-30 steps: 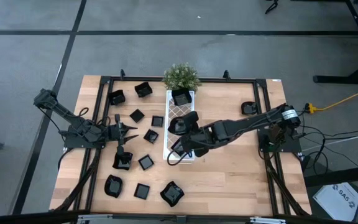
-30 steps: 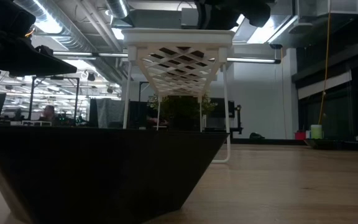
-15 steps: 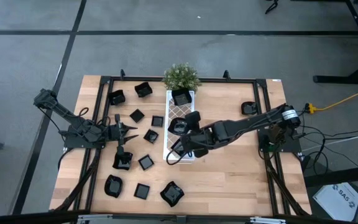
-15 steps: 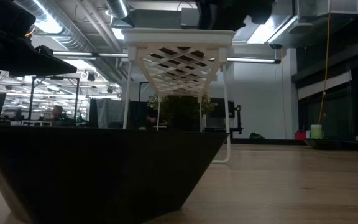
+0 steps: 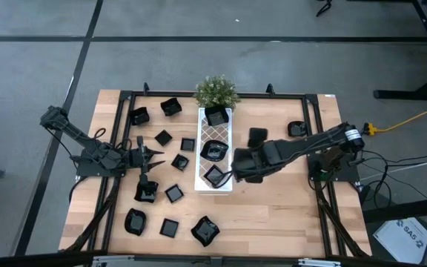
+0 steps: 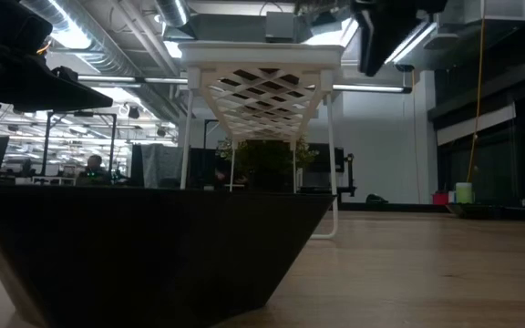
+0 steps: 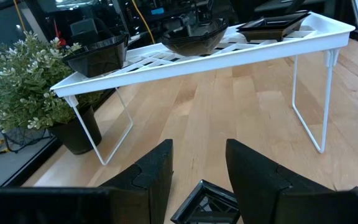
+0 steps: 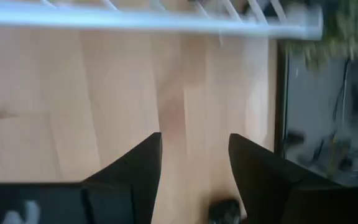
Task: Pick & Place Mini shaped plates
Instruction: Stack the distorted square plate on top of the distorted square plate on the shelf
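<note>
The white lattice tray stands mid-table on thin legs and carries three black mini plates. Several more plates lie on the wood left of it, such as a square one. Another plate lies far right. My right gripper hangs open and empty just right of the tray's near end. My left gripper is open and level over the table, pointing at the tray, with a square plate on the wood below its fingers.
A small potted plant stands at the tray's far end. A black frame runs around the table top. In the low view one plate fills the foreground in front of the tray. Bare wood lies right of the tray.
My right gripper has let go of the plate at the tray's middle and drawn back toward the table's right edge. The plate stays where it was set on the tray. My left arm has kept still.
</note>
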Controlling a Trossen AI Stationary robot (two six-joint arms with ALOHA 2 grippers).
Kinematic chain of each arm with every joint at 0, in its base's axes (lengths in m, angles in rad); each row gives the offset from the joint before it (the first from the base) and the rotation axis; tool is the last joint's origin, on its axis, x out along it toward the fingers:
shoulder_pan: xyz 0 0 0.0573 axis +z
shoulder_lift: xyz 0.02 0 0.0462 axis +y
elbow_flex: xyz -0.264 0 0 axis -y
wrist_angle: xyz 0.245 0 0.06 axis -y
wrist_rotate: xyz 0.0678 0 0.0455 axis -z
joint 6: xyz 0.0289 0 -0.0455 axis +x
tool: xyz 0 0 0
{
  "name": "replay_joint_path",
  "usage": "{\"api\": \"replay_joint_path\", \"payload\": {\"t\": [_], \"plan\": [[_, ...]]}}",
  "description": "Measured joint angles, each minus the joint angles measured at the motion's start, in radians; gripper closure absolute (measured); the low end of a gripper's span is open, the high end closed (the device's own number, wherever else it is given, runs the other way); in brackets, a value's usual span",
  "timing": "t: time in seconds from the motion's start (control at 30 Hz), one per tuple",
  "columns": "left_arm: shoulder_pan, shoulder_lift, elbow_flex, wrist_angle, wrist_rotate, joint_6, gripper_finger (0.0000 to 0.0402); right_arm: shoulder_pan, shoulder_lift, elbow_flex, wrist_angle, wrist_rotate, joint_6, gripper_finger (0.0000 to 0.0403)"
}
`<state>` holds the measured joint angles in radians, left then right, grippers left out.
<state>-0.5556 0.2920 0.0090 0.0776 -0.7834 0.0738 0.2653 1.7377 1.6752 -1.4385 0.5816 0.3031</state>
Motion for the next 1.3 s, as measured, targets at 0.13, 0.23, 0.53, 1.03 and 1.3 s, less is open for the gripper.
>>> {"api": "replay_joint_path", "payload": {"t": [0.13,0.23,0.53,1.03,1.3], "plan": [[0.000,0.000,0.000,0.000,0.000,0.000,0.0258,-0.001,-0.016,-0.004,-0.089,0.001,0.166,0.0224],[0.000,0.000,0.000,0.000,0.000,0.000,0.0258,-0.002,-0.036,-0.042,-0.090,0.001,0.224,0.0227],[0.000,0.000,0.000,0.000,0.000,0.000,0.0258,0.007,-0.144,-0.259,0.089,-0.001,0.266,0.0230],[0.000,0.000,0.000,0.000,0.000,0.000,0.0258,0.156,-0.212,-0.577,0.715,-0.324,0.121,0.0230],[0.000,0.000,0.000,0.000,0.000,0.000,0.0258,0.240,-0.141,-0.631,0.970,-0.400,-0.128,0.0230]]}}
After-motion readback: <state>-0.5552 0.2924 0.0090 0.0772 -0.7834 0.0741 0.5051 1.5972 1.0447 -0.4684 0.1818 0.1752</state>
